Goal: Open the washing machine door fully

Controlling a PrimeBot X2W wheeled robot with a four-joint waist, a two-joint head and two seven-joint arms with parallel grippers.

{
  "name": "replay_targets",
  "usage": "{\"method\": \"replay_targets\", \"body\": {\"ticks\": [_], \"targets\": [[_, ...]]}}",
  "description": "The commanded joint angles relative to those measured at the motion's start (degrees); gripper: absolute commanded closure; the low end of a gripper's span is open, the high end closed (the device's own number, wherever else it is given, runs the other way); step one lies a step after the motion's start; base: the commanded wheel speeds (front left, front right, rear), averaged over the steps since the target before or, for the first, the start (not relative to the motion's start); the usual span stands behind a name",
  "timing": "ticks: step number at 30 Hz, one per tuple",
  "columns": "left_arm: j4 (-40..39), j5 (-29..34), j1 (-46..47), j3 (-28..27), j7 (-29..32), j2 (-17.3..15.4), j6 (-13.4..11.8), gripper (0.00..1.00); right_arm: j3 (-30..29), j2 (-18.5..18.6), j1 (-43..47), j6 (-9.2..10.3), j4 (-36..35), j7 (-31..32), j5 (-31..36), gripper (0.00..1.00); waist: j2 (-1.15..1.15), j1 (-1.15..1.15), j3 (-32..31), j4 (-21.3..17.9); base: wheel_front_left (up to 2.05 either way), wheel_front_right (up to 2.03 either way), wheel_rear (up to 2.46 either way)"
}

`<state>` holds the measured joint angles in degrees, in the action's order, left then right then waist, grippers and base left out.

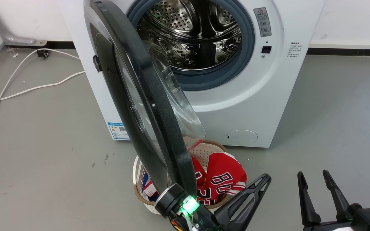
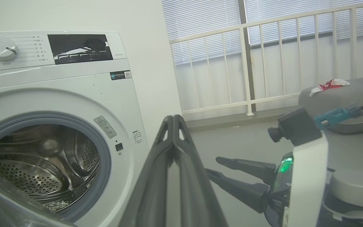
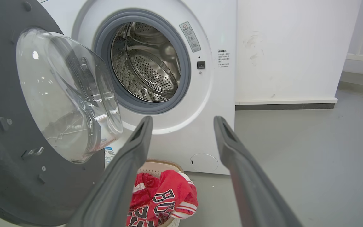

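**Front-loader with door part-open.** The washing machine [image 1: 252, 106] stands on the grey floor [image 1: 43, 144] with its drum [image 1: 198, 32] exposed. The door [image 1: 159, 106] is hinged at the side on the robot's left. It juts out roughly square to the machine's front, with its clear glass bowl [image 1: 185, 109] facing the opening, and is not yet swung back flat. The door's lower rim hangs over a laundry basket [image 1: 136, 179] holding a red jersey [image 1: 223, 179], set on the floor just in front of the machine.

The left gripper [image 1: 262, 181] has its fingers pressed together and holds nothing. It lies low on the bowl side of the door, with its wrist [image 1: 172, 199] just beside the door's outer rim. Whether wrist and rim touch cannot be told. The right gripper [image 1: 316, 183], fingers apart and empty, hangs well clear to the right.

Likely hazards:
- A push from the closed fingers may skid off the glossy rim or strike the glass bowl.
- With nothing clamped on it, the door may drift back toward the opening.
- The arm, sweeping low, may snag the basket or the jersey.
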<state>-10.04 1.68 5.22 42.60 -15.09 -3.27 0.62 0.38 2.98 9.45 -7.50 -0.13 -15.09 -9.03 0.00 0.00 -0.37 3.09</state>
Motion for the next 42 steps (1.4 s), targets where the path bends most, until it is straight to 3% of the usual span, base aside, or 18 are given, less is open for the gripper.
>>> {"method": "replay_targets", "body": {"ticks": [1, 23, 42], "targets": [[0.96, -0.49, -0.59, 0.12, -0.12, -0.01, -0.53, 1.0, 0.11, -0.2, -0.81, 0.01, 0.1, -0.11, 0.0, 0.0, 0.0, 0.0, 0.07, 0.01, 0.0, 0.0, 0.0], [15.09, -4.9, -1.66, -7.43, -0.12, -0.6, -2.92, 1.0, 0.97, -0.2, -2.25, 0.01, 1.18, -0.11, 0.14, 0.0, 0.0, 0.0, 1.37, -0.63, 0.0, 0.0, 0.0], [16.01, -4.23, -1.75, -15.48, -0.07, -2.25, -2.85, 1.0, 1.97, -0.2, -1.9, 0.01, 1.92, -0.11, -0.76, 0.0, 0.0, 0.0, 2.76, 1.68, 0.0, 0.0, 0.0]]}}
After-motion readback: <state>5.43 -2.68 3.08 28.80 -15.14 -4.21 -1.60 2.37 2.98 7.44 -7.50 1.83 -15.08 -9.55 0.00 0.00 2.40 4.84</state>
